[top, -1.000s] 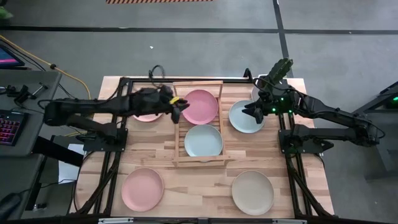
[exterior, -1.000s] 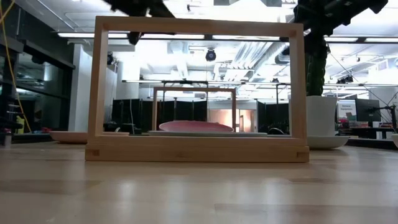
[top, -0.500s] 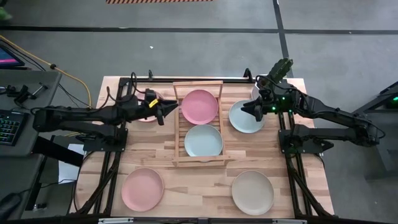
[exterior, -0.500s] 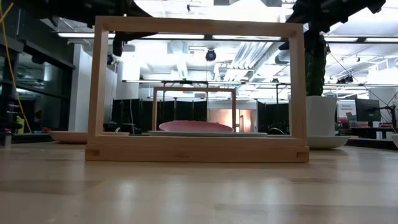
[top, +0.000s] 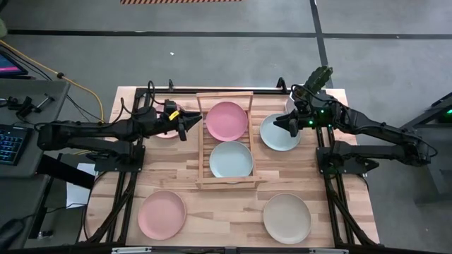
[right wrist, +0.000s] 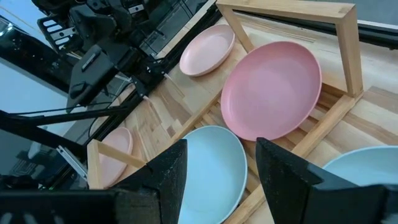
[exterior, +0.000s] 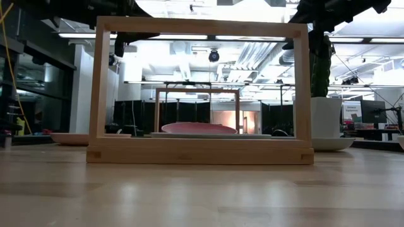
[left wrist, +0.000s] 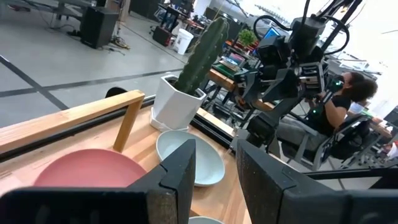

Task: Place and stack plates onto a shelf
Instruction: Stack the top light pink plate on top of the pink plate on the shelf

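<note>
The slatted wooden shelf [top: 201, 141] holds a pink plate [top: 227, 120] at its far end and a blue-green plate [top: 231, 159] at its near end. A second blue-green plate [top: 282, 137] lies on the table right of the shelf. A pink plate [top: 162, 214] lies near left and a cream plate [top: 286, 216] near right. Another pink plate [top: 161, 132] at far left is mostly hidden under my left arm. My left gripper [top: 185, 125] is open, just left of the shelf's left rail. My right gripper [top: 277, 125] is open, over the right blue-green plate's left rim.
A white pot with a cactus [top: 316, 81] stands at the table's far right corner, behind the right arm. The shelf's upright end frames [exterior: 201, 26] rise above the plates. A black frame [top: 212, 90] runs along the table's edges. Bare wood lies between the two near plates.
My left gripper has drawn back from over the shelf's left rail toward the table's left, then held still beside the rail. The pink plate stays on the shelf's far end. The right arm has kept still.
</note>
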Robot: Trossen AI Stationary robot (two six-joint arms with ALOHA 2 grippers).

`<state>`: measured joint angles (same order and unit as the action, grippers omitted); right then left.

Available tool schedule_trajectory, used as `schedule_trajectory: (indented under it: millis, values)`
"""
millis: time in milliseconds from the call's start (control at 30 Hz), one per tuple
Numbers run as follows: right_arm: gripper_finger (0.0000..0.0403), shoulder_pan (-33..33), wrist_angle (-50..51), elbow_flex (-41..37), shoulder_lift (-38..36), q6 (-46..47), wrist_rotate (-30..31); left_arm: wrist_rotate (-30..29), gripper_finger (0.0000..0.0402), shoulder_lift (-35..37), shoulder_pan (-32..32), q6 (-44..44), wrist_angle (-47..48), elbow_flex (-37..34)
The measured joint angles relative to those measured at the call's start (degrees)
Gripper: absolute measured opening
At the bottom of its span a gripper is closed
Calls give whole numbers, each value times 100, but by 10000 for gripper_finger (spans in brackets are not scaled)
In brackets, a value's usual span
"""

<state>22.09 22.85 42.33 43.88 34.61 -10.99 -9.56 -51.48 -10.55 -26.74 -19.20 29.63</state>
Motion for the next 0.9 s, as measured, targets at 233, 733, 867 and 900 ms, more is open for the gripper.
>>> schedule_trajectory:
  millis: [233,733,867,900]
  values:
    - [172,0,-2,0,-2,-9,110,0,103,-2,0,242,2,0]
    - [172,0,-351,0,0,685,7,310,106,-2,7,362,-5,0]
    - [172,2,-529,0,0,694,201,306,106,-9,7,431,81,0]
    - [172,2,-561,0,-2,685,227,302,106,-9,7,567,81,0]
